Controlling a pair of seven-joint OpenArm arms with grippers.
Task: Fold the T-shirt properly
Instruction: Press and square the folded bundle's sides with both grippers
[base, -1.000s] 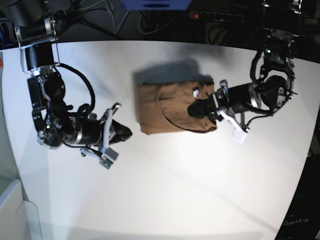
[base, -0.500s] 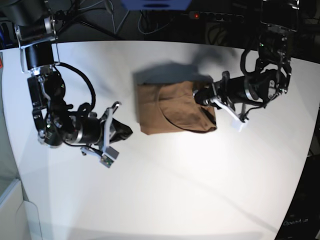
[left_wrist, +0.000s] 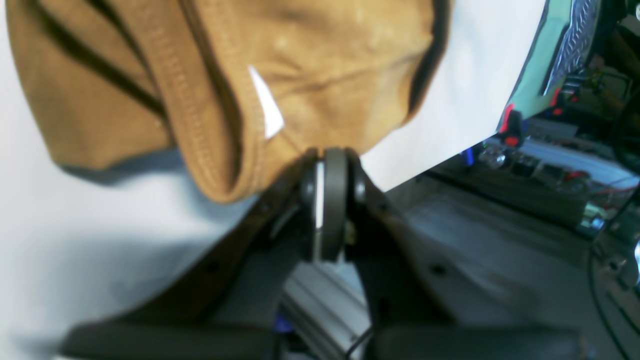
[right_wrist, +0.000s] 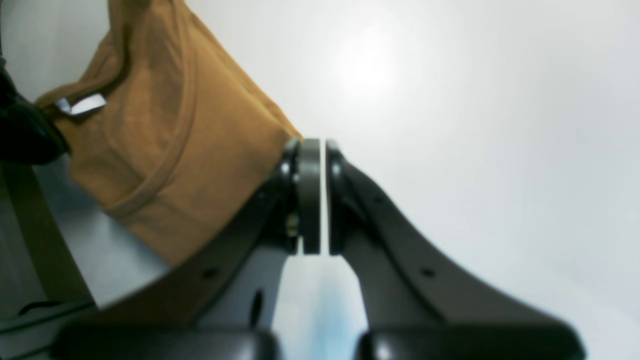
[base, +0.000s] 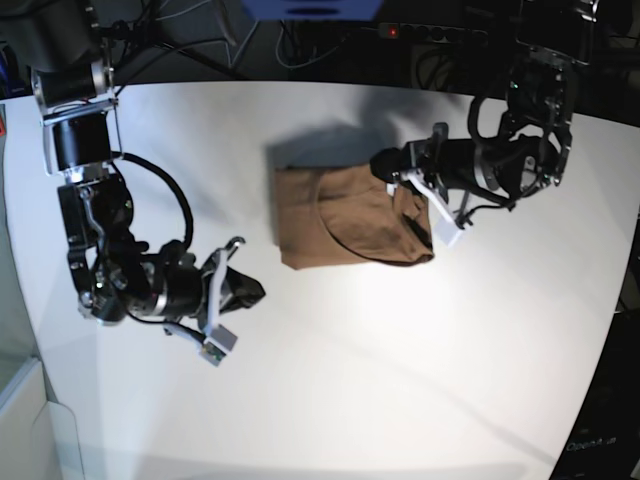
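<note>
Figure: folded-shirt stage, both wrist views and the base view. My left gripper (left_wrist: 330, 200) has its jaws pressed together with nothing between them; in its wrist view the tips sit just off the near hem of the T-shirt (base: 345, 215), at the corner where the small white tag (left_wrist: 266, 107) shows. I cannot tell from that view whether the tips touch the cloth or hover over it. My right gripper (right_wrist: 314, 197) is likewise closed and empty — it sits close to the T-shirt, off the side opposite the left gripper, over bare table (base: 330, 380).

The T-shirt lies as a compact rectangular bundle toward the far middle of the table, with a curved hem running across its top layer and the tag corner slightly raised.

Risks, as I judge them from here:
- The left arm's white camera bracket (base: 443, 225) overhangs the tag-side edge of the T-shirt. A low or sideways pull-away could catch that edge and drag the top layer open.
- The lifted tag corner suggests the fold there is loose — a brush from the closed tips would likely roll it back.
- The bundle's lower edge looks uneven; pressing it flat with a closed gripper could push the whole stack across the smooth table rather than tidy it.
</note>
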